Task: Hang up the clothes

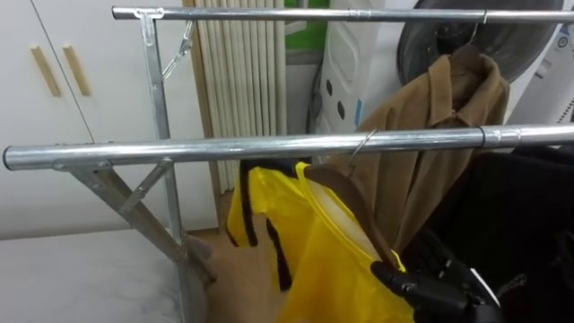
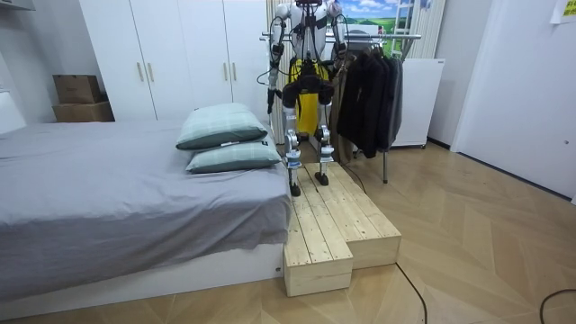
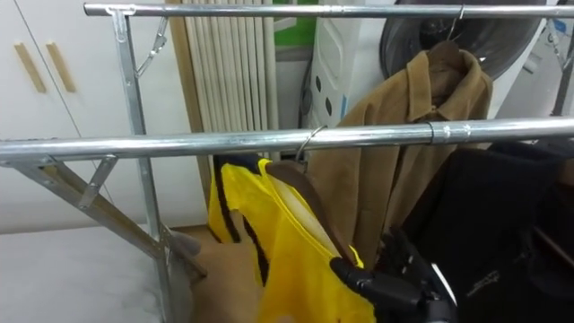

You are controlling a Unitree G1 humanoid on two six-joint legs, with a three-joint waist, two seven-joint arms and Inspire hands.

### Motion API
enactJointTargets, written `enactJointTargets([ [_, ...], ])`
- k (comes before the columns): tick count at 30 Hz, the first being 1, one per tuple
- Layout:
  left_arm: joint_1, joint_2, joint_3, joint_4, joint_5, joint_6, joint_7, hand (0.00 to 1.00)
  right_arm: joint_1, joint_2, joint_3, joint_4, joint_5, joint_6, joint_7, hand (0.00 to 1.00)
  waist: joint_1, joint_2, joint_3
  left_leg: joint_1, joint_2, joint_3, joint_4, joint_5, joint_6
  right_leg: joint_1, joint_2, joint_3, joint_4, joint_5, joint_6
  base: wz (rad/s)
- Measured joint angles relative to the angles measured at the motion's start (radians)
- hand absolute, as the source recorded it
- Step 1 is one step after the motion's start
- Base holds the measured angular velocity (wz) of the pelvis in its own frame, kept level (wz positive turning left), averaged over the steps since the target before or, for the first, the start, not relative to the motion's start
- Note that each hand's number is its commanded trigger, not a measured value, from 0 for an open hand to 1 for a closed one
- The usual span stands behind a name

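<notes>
The robot is standing on a pale plank platform [image 2: 333, 216] beside a grey bed [image 2: 117, 198], facing a clothes rack of round, shiny steel tubes. In the eye views the near rail [image 1: 224, 148] is running straight from nine to three o'clock, and the far rail [image 1: 314, 13] is lying along twelve. A thin wire hook [image 1: 361, 144] is sitting over the near rail, carrying a brown wooden hanger [image 1: 368, 224] that is slanting down toward five o'clock. A smooth yellow garment [image 1: 314, 242] with dark stripes is draping from it, at six o'clock. The black right hand [image 1: 426, 289], at five o'clock, is holding its fingers open at the hanger's low end over the yellow cloth. A tan collared coat [image 1: 439, 126] is hanging from the far rail at two o'clock, and black clothes [image 1: 520, 215] are hanging at three.
</notes>
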Motion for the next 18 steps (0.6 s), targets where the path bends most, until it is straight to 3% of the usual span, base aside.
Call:
enactJointTargets([
  [18,0.024,0.018,0.011,0.036,0.0,-0.024,-0.001,0.0,0.079,-0.003,0.0,0.107,-0.058,-0.003,0.003,0.0,0.001,-0.005,0.0031,-0.003,-0.001,0.004,-0.001,0.0,0.0,-0.005,0.002,0.009,0.002,0.0,0.0,-0.01],
])
